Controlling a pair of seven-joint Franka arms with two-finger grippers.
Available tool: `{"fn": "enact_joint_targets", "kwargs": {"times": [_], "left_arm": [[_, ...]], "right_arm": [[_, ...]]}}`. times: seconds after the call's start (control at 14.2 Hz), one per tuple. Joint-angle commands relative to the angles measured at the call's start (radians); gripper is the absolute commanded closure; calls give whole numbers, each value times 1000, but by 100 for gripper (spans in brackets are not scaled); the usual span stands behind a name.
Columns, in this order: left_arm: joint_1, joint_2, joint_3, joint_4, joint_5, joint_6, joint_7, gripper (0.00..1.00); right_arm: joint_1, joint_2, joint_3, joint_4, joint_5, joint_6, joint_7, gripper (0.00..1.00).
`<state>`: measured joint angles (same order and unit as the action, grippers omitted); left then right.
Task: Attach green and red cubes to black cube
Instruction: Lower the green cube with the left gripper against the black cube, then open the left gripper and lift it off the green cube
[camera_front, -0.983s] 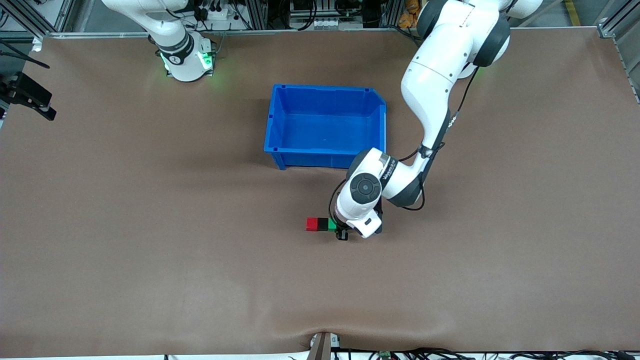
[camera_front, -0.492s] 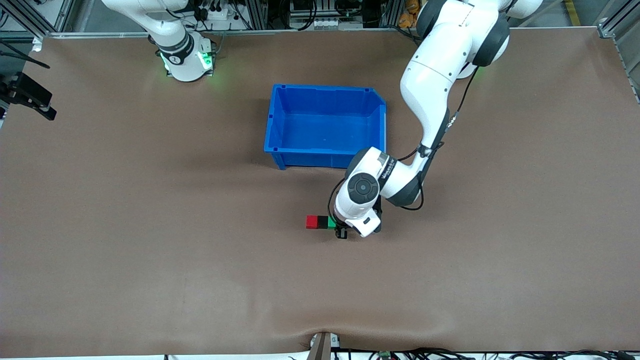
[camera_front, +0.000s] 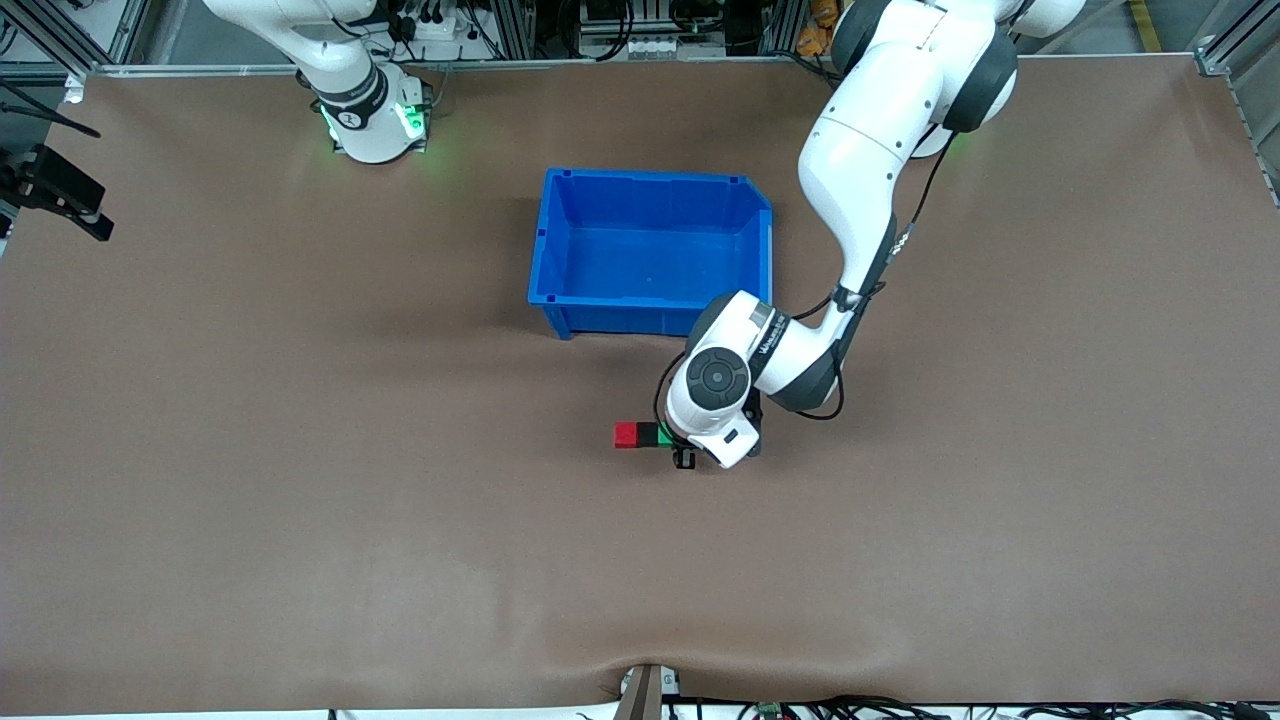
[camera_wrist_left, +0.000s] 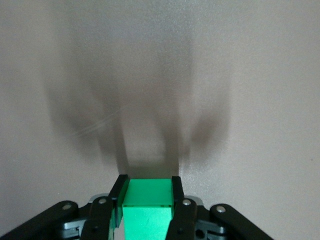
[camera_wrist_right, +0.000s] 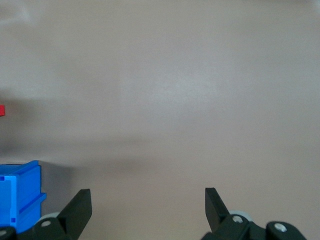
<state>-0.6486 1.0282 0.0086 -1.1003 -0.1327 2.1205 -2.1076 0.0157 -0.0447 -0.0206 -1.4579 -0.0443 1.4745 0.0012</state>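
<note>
I see the left tool (camera_wrist_left: 147, 210) clamped on the green cube (camera_wrist_left: 146, 210), fingers (camera_wrist_left: 176, 200) flat against two of its sides. Red cube (camera_front: 626, 435), black cube (camera_front: 647, 434) and green one sit touching in a row, black in the middle, nearer the front camera than the blue bin (camera_front: 650, 305). Can't tell if the row is lifted off the tabletop (camera_front: 300, 500). Right arm waits; its tool (camera_wrist_right: 147, 210) hangs spread wide over bare tabletop beside the bin.
</note>
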Motion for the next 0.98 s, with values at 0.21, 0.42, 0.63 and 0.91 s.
{"fn": "enact_joint_targets", "kwargs": {"times": [0.21,0.42,0.63,0.91], "left_arm": [[-6,-45,8,-3,74,-43,21,0],[24,-146,10,-3,77,-215,275,0],[67,-290,14,-4,76,-431,662,0],[164,-451,8,-19,74,-577,938,0]], "right_arm": [[-10,11,8,24,14,-16,10,0],[-11,11,8,24,14,-16,8,0],[-10,11,8,24,14,-16,6,0],[-11,11,8,24,14,-16,6,0]]}}
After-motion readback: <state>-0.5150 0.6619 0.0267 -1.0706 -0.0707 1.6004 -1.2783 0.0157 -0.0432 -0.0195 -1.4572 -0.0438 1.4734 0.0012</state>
